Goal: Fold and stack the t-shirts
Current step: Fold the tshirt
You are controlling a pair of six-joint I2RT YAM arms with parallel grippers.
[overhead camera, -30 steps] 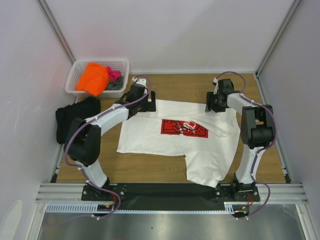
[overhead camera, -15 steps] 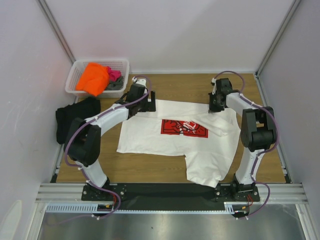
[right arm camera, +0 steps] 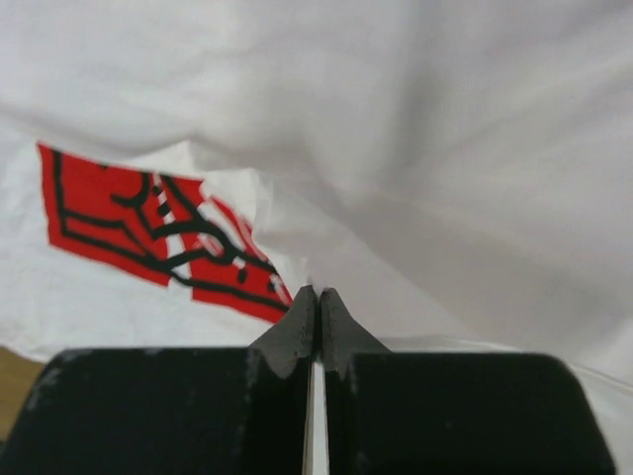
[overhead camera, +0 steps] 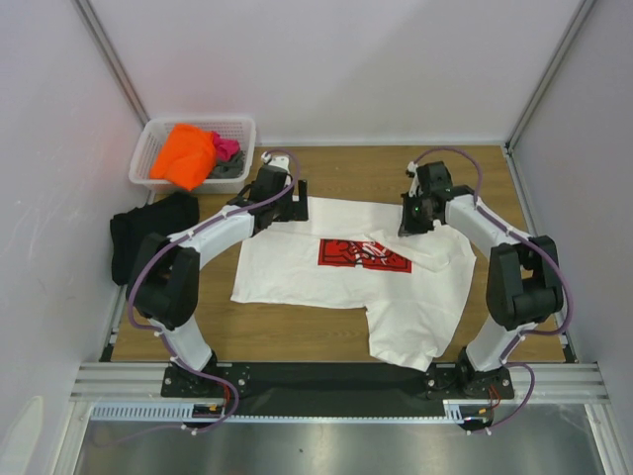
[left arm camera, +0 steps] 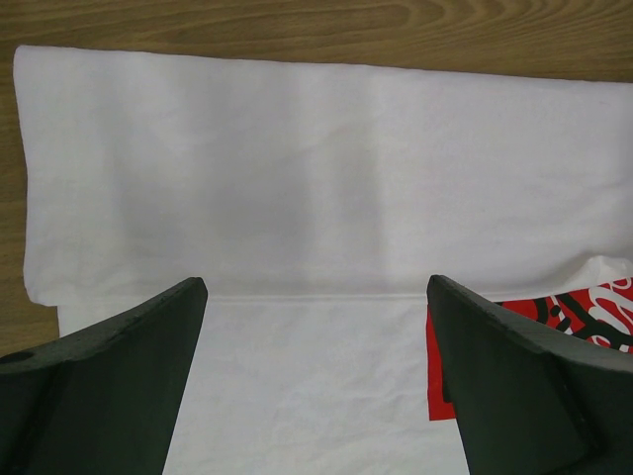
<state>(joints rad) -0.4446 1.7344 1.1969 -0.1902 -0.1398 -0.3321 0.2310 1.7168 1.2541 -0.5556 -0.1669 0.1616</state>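
Pinching the large white cloth t-shirt [overhead camera: 326,282] mid-frame on the wooden tabletop [overhead camera: 346,168], the right hand [overhead camera: 413,220] had just closed and dragged its sleeve inward, starting the fold; the left hand [overhead camera: 295,203] hung spread over the shirt's far left corner.

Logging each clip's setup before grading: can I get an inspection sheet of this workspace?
Surface: wooden table, grain visible.
Job's things: white t-shirt spread centre, far right corner pulled inward; black t-shirt at left edge; orange t-shirt, pink t-shirt, grey t-shirt in basket.
Clutter: nothing seen.
Grippers: left gripper open above white t-shirt; right gripper shut on it.
Cables: purple cables loop along both arms.
Surroundings: white walls, metal frame.
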